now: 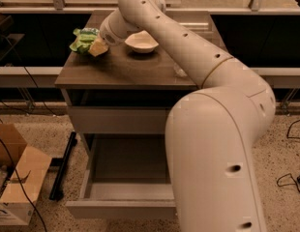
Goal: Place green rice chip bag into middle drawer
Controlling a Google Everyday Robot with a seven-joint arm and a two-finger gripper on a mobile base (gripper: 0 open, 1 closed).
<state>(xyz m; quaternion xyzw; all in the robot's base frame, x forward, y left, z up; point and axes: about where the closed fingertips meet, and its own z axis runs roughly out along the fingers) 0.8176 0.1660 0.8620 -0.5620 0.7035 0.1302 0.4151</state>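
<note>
Looking at the cabinet top (pixel 121 69), I see my gripper (pixel 97 46) against the green rice chip bag (pixel 82 40) at its left rear corner; whether it has a grip I cannot tell. A white bowl (pixel 142 41) sits just beside them. The middle drawer (pixel 123 178) hangs open below, its right part hidden by my arm (pixel 213 129).

White arm (pixel 198 57) stretched forward, gripper (pixel 98 46) tipped down far left
</note>
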